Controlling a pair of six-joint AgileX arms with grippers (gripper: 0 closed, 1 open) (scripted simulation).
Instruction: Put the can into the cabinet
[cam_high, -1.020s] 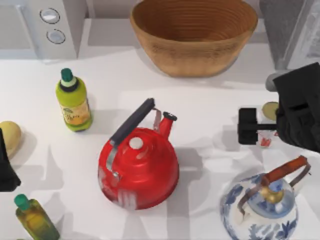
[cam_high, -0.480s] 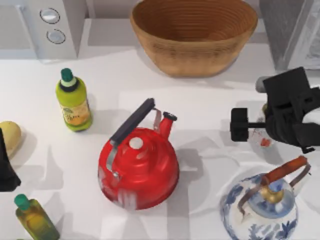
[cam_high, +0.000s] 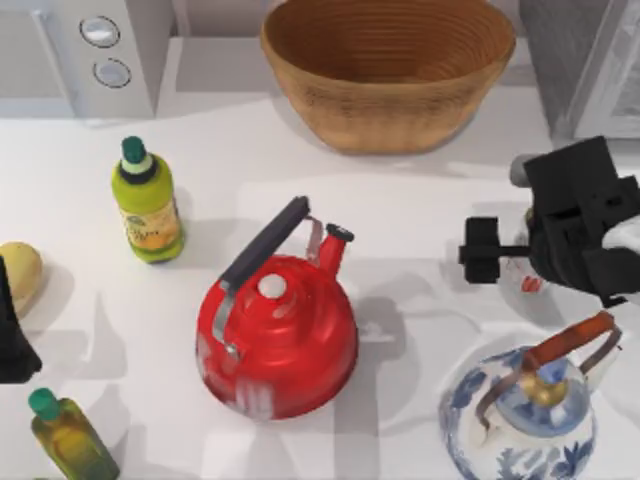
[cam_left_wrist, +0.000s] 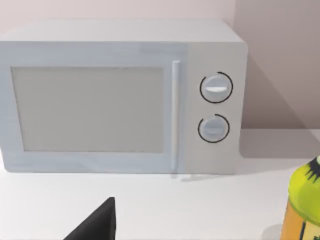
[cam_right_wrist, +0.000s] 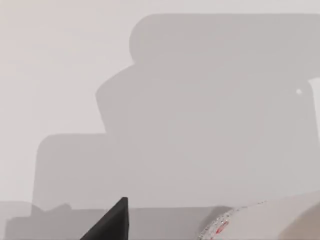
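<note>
Top view shows the right end effector (cam_high: 515, 262) on the worktop's right side directly over the can (cam_high: 526, 281), its grip state impossible to tell, with the cabinet (cam_high: 560, 60) beyond and the left arm parked far off.

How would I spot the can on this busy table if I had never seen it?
Start at the big woven basket at the table's back, then drop toward the top view's right edge, above the blue-and-white kettle. There the can sits under the black right end effector: a small white cylinder with red marks, far smaller than either kettle.
</note>
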